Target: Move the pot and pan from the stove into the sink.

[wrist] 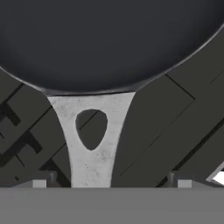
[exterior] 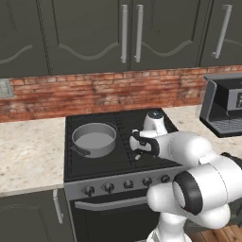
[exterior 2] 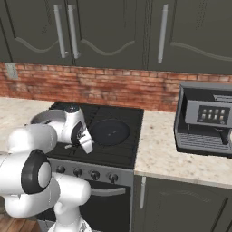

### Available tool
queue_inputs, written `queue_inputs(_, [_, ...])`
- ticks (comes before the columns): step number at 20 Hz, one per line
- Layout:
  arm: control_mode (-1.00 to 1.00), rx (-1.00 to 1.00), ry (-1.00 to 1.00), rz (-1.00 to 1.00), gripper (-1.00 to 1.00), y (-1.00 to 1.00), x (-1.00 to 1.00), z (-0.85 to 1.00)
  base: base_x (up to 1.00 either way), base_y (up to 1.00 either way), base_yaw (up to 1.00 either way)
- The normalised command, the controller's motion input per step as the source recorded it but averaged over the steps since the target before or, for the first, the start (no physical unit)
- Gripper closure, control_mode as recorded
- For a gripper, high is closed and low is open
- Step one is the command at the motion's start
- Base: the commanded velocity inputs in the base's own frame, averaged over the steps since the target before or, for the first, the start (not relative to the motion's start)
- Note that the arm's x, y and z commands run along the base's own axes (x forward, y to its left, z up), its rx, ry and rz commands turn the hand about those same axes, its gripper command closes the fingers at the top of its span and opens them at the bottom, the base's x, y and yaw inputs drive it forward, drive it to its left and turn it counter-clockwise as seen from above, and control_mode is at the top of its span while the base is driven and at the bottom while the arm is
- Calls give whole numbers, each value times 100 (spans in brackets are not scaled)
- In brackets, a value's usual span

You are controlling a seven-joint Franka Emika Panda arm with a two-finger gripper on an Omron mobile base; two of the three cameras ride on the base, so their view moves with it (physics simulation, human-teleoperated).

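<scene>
While the arm bends low over it, one stove (exterior: 94,163) fills the middle of both base views: black top w/ dark grates, grey front panel w/ a row of round black knobs, oven door below. Speckled beige counter (exterior: 28,156) runs at 9 o'clock and 3 o'clock of it, red brick wall (exterior: 94,92) behind, dark cabinets (exterior: 71,33) above. One dark coffee machine (exterior 2: 206,118) sits on the counter at 3 o'clock.

One pot (exterior: 93,139): round, grey metal, deep straight sides, light grey inside, small dark side handle; it sits on the stove's left grates.

One pan (exterior 2: 109,132): shallow, round, black, on the stove's right grates. Hand view shows its pale speckled handle part (wrist: 92,140) w/ a teardrop hole, running from the rim toward 6 o'clock.

One gripper (wrist: 112,180): jaws spread wide, one tip each side of that handle part, nothing clamped.
</scene>
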Motion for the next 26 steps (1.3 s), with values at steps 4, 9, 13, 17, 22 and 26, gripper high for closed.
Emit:
queue_inputs(4, [-100, 0, 1, -6, -100, 0, 12, -28, 0, 0, 0])
queue_inputs(9, [-100, 0, 0, -6, -100, 0, 14, -22, 0, 0, 0])
queue_inputs(13, [-100, 0, 0, -4, -100, 0, 19, -9, 0, 0, 0])
queue_inputs(17, [-100, 0, 1, 0, 100, 0, 7, -4, 0, 0, 0])
queue_inputs(22, [-100, 0, 0, 0, 100, 0, 0, 0, 0, 0, 0])
queue_inputs(26, [-100, 0, 0, 0, 100, 0, 0, 0, 0, 0, 0])
